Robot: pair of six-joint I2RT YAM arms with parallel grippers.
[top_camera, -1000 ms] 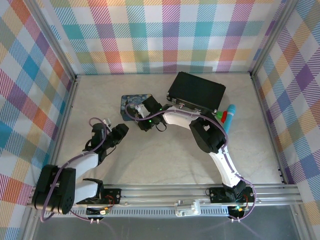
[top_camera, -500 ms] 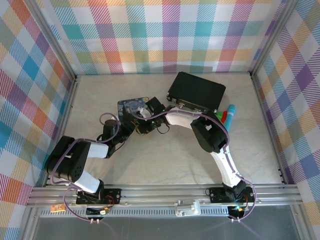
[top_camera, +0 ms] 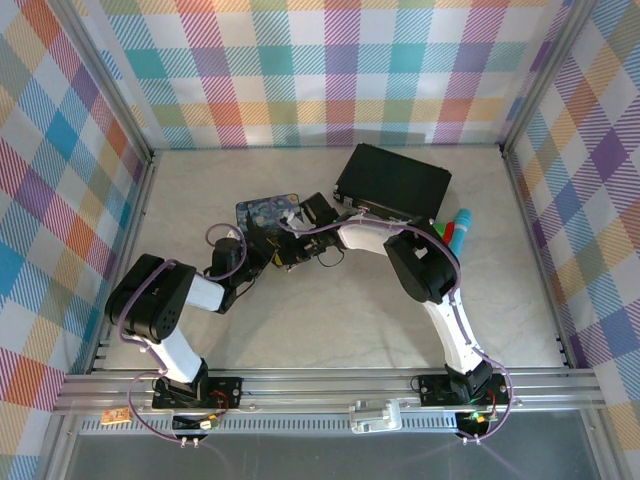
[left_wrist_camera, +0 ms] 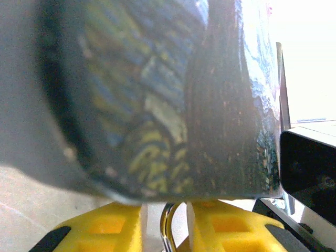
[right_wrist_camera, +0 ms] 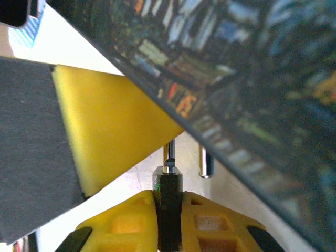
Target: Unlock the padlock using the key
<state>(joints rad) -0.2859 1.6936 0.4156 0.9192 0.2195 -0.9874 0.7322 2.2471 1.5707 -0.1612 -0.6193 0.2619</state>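
Seemingly after unlocking: right gripper point(right_wrist_camera: 169, 195) clamps the padlock point(right_wrist_camera: 167, 172); left gripper point(left_wrist_camera: 165, 211) doesn't yet grip the shackle; next, close it there.

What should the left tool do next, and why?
Probably close fully, without shifting. A thin silvery loop sits between the left tool's yellow fingers with gaps on either side, so it doesn't look gripped yet. The right tool is shut on a small metal part beside the painted tin.
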